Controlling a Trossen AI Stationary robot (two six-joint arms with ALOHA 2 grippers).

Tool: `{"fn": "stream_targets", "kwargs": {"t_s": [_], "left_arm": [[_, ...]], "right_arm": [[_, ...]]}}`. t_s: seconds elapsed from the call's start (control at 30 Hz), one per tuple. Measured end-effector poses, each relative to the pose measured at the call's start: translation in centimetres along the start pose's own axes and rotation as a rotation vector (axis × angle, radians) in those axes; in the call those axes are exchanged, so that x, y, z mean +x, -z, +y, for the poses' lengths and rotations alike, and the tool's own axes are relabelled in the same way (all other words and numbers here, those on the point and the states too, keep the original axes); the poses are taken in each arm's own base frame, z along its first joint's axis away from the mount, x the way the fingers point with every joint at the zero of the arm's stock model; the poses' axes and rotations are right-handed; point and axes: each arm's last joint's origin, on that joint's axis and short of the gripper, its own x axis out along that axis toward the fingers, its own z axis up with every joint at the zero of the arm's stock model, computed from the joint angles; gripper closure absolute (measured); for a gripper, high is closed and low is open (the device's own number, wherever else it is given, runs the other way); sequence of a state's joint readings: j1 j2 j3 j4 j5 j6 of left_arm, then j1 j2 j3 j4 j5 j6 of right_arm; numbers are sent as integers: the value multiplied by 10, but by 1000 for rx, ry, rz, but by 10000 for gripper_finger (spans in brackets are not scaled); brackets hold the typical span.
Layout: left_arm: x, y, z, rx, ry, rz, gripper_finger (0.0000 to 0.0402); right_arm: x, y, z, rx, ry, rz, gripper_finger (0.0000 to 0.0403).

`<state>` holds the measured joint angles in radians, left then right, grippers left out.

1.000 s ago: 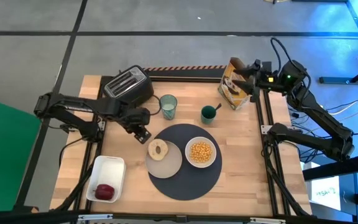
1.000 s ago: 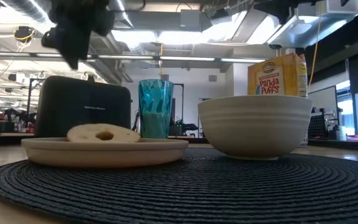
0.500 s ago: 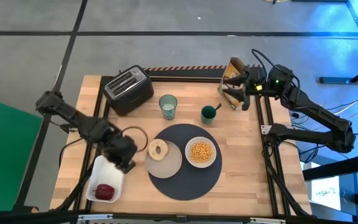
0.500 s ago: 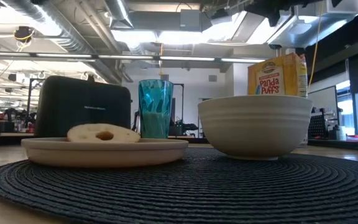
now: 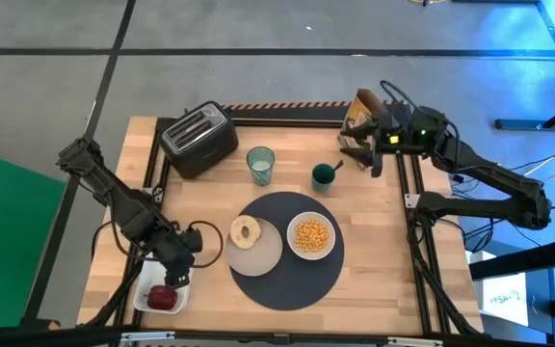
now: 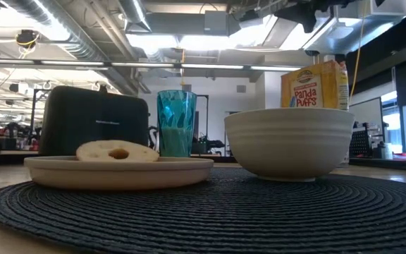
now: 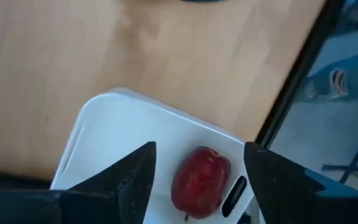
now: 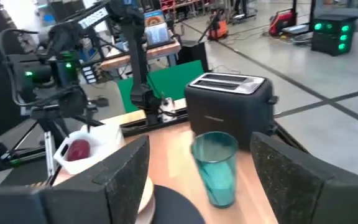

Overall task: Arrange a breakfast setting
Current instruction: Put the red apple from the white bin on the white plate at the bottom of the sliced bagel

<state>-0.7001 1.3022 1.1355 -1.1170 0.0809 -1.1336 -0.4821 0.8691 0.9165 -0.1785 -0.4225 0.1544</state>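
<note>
The round dark-grey mat [image 5: 287,253] holds the pale beige plate [image 5: 256,249] with the bagel [image 5: 246,231] and the white bowl [image 5: 311,235] of yellow cereal. The bluish glass [image 5: 260,165] stands behind the mat. A dark-grey spoon handle [image 5: 335,167] sticks out of a dark teal cup [image 5: 323,177]. The small red fruit [image 7: 201,182] lies in the white tray [image 7: 117,134]. My left gripper [image 7: 199,155] is open above the fruit, with one finger on either side, touching nothing. My right gripper [image 8: 199,152] is open in the air beside the cereal box [image 5: 358,108].
The black toaster [image 5: 198,138] stands at the far left. The cereal box stands at the far right, close to my right arm. The white tray [image 5: 152,275] sits at the near left corner. Bare wood lies to the right of the mat.
My left gripper has swung from beside the toaster and plate toward the table's near edge and stands over the white tray and the red fruit. My right gripper has moved a little toward the table's left.
</note>
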Motion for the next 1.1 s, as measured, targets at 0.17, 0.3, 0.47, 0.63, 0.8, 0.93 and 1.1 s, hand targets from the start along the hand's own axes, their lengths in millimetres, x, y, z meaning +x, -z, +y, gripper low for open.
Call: {"fn": "stream_targets", "kwargs": {"t_s": [0.17,0.3,0.47,0.63,0.8,0.93,1.1], "left_arm": [[19,5,3,187,22,48,147],[29,10,9,204,20,124,139],[32,13,6,328,59,119,132],[36,20,5,510,64,125,123],[48,24,15,577,39,186,103],[58,28,21,618,60,241,90],[70,30,23,563,146,288,82]], "right_arm": [[19,2,23,16,39,-38,128],[37,0,40,90,51,-122,127],[72,19,63,227,83,-90,127],[100,45,98,336,85,-58,127],[113,71,137,383,161,-77,127],[116,89,163,432,220,-108,127],[115,104,182,469,252,-127,127]]}}
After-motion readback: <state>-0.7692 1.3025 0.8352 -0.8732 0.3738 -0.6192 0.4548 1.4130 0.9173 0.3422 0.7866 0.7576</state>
